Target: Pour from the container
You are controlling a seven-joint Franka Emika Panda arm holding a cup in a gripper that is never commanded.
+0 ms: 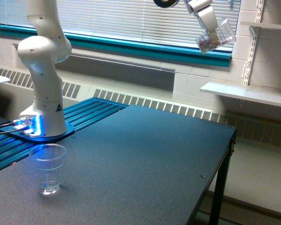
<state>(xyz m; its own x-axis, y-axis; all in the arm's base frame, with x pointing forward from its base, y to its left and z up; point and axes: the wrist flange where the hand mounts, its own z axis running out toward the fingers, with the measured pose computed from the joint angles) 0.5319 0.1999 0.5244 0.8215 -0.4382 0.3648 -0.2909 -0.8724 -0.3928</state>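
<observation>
High at the exterior view's upper right, my gripper (210,23) is shut on the container (215,36), a clear rounded vessel tilted on its side with small reddish pieces showing at its lower end. It hangs in the air in front of the window blinds, far above the table. The clear ribbed cup (48,168) stands upright near the table's front left corner, far from the container and well to its left. I see nothing in the cup.
The arm's white base (43,101) with a blue light stands on a blue slatted platform (61,126) at the left. The dark table (145,164) ends at its right edge near a leg. White wall shelves (246,93) hang at the right.
</observation>
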